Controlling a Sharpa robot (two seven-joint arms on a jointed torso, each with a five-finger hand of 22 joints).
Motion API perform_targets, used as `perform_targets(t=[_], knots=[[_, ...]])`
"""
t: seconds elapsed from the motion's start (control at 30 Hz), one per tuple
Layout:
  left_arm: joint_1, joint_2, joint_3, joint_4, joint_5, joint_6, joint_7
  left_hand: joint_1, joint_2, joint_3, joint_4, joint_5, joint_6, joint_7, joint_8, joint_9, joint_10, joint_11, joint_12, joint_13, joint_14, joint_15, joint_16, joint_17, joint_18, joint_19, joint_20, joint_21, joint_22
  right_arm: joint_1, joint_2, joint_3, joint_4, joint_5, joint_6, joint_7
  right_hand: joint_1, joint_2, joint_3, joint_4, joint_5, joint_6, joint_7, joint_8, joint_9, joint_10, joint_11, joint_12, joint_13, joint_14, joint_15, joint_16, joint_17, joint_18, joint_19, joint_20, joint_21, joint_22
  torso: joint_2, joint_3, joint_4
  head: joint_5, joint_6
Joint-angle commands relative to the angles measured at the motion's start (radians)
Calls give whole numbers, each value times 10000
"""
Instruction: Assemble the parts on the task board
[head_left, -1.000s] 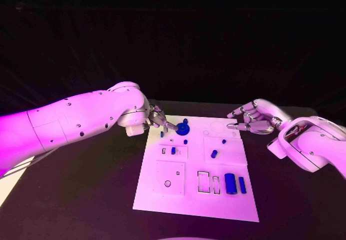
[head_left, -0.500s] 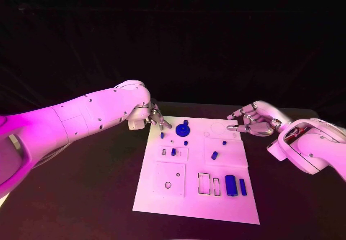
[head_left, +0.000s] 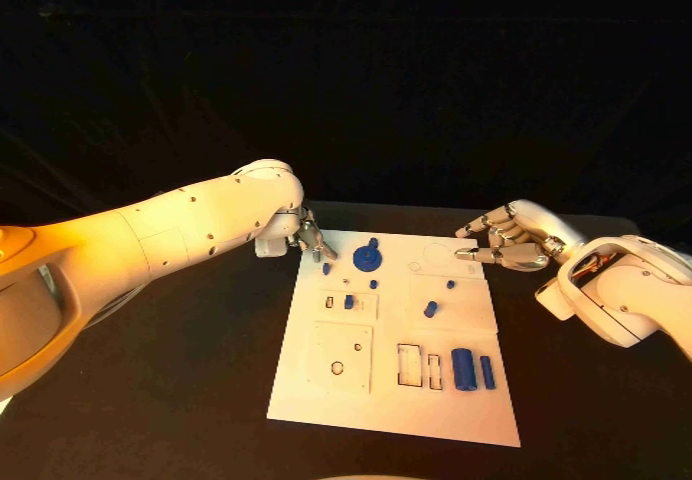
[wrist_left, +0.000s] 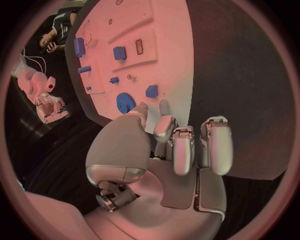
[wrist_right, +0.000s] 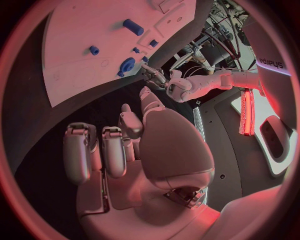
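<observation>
The white task board (head_left: 325, 395) lies lengthwise in the middle of the black table. A blue gear (head_left: 366, 259) sits near its far edge, with small blue parts (head_left: 430, 309) scattered below it. A blue cylinder (head_left: 462, 368) and a thin blue bar (head_left: 486, 372) lie at the near right. My left hand (head_left: 310, 238) hovers at the board's far left corner, left of the gear, holding nothing. In the left wrist view my left hand (wrist_left: 169, 145) has loosely bent fingers, with the gear (wrist_left: 124, 103) just beyond them. My right hand (head_left: 505, 240) hangs off the board's far right corner, empty, fingers apart.
Rectangular slots (head_left: 408, 364) and a square recessed plate (head_left: 342, 355) mark the board's near half. Bare black table (head_left: 173, 380) lies on both sides of the board. My left forearm (head_left: 159, 240) reaches across the table's left side.
My left hand has drawn back from the blue gear toward the board's far left corner. The gear stays on the board. The right hand has not moved.
</observation>
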Motion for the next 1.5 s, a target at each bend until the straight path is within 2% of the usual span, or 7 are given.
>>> perform_targets(t=[0.03, 0.47, 0.73, 0.87, 1.07, 1.5], knots=[[-1, 50, -8, -9, -97, 408, 40, 49, -34, 35, -11, 8, 102, 4, 77, -3, 70, -19, 39, 23, 1052, 44, 31, 2633, 92, 285, 22, 65, 1036, -8, 20, 0, -13, -49, 123, 25, -48, 46, -52, -9, 14, 53, -21, 51, 11, -47, -37, -45, -11, 861, -59, -37, 1910, 61, -55, -26, -48, 277, -7, 9, 2, 10, 2], [-33, 133, -25, -66, -99, 861, -73, -23, -57, -4, 7, -10, 123, -6, 100, -6, 79, -28, 48, 25, 1052, 33, 31, 2633, 92, 286, 12, 64, 1037, -8, 52, -1, -59, -47, 141, 22, -48, 46, -52, -9, 14, 53, -21, 51, 11, -47, -37, -45, -11, 861, -59, -37, 1910, 61, -55, -26, -48, 277, -15, 17, 13, 52, 34], [-53, 192, -28, -22, -93, 938, -89, -28, -57, -6, 6, -11, 124, -7, 101, -7, 76, -29, 43, 18, 1052, 33, 31, 2633, 92, 286, 11, 65, 1038, -13, 98, -1, -97, -33, 151, 34, -48, 46, -52, -9, 14, 53, -21, 51, 11, -47, -37, -45, -11, 861, -59, -37, 1910, 61, -55, -26, -48, 277, -10, 9, -4, 94, 82], [-57, 215, -28, -34, -91, 941, -89, -27, -48, -3, 2, -11, 129, -10, 105, -7, 82, -32, 51, 27, 1052, 31, 31, 2633, 89, 291, 10, 72, 1048, -25, 123, -2, -120, -26, 161, 38, -48, 46, -52, -9, 14, 53, -21, 51, 11, -47, -37, -45, -11, 861, -59, -37, 1910, 61, -55, -26, -48, 277, -8, 14, -9, 103, 81], [-59, 207, -28, -55, -91, 928, -87, 9, -18, 18, -19, -7, 139, -23, 119, -8, 84, -41, 53, 24, 1052, 25, 31, 2633, 89, 292, 4, 72, 1051, -35, 133, -4, -133, -22, 169, 37, -45, 60, -58, -6, 22, 51, -21, 50, 11, -46, -37, -46, -13, 860, -59, -41, 1906, 63, -58, -27, -53, 268, -3, 14, 14, 81, 80], [-59, 208, -29, -45, -90, 986, -94, 117, -15, 48, -51, 4, 144, -37, 145, -7, 82, -56, 50, 14, 1052, 13, 31, 2633, 88, 294, -8, 73, 1057, -53, 142, -6, -153, -18, 178, 34, -44, 62, -59, -5, 24, 51, -21, 49, 11, -46, -37, -47, -13, 860, -59, -42, 1905, 63, -59, -27, -54, 267, -6, 5, -4, 118, 67]])
